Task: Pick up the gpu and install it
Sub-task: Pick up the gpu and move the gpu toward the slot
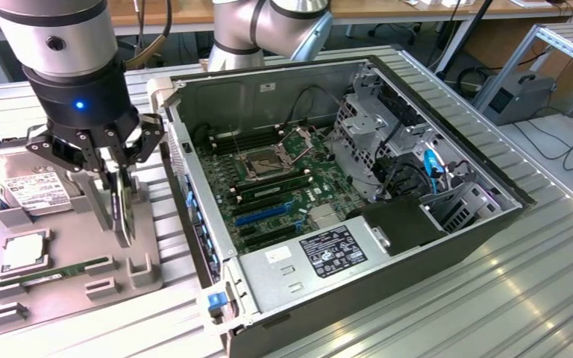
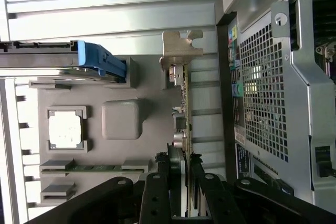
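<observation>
gpu (image 1: 123,215) is where we begin: it stands on edge, thin side up, and the gripper (image 1: 116,195) is clenched on it, one finger pressed to each flat face. In the wrist view the same grip shows along the card's edge, the gripper (image 2: 180,157) closed near one end of the gpu (image 2: 182,95) and the pale metal bracket (image 2: 181,51) at the far end. The card hangs over the grey parts tray (image 1: 72,233) at the exterior view's left; we cannot tell whether its lower edge has cleared the tray's holder or sits in it. Around it on the tray lie the green RAM stick (image 1: 53,274), a square processor (image 1: 23,252) and the hard drive (image 1: 27,183). Just beside the tray is the open computer case (image 1: 366,294), its motherboard (image 1: 277,186) exposed and the blue expansion slot (image 1: 262,216) unfilled. We judge the grasp made and the pick-up barely under way; carrying the card across and seating it in the case are not yet done.
</observation>
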Controlling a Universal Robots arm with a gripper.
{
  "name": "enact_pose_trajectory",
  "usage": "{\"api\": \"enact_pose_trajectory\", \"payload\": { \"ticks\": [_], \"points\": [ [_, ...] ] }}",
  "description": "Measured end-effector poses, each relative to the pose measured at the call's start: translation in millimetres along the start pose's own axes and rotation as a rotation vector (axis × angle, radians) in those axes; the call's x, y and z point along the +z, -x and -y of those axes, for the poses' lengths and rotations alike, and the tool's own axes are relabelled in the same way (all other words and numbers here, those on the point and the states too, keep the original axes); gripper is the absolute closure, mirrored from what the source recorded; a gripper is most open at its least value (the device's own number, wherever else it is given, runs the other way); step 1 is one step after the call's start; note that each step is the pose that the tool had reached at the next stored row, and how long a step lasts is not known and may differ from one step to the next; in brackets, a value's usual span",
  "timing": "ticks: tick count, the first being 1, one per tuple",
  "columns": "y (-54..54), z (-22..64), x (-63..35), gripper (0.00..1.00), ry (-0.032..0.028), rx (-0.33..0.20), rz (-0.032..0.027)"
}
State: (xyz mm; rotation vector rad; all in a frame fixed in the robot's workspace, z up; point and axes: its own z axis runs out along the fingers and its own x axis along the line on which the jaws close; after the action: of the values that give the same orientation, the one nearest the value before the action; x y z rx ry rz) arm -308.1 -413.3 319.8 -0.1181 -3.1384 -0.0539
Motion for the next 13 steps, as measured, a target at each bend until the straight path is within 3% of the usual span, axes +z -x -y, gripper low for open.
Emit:
{"api": "enact_pose_trajectory", "payload": {
  "ticks": [13],
  "points": [
    [0.0, -0.3, -9.3, 0.73, 0.0001, 0.000, 0.0001]
  ]
}}
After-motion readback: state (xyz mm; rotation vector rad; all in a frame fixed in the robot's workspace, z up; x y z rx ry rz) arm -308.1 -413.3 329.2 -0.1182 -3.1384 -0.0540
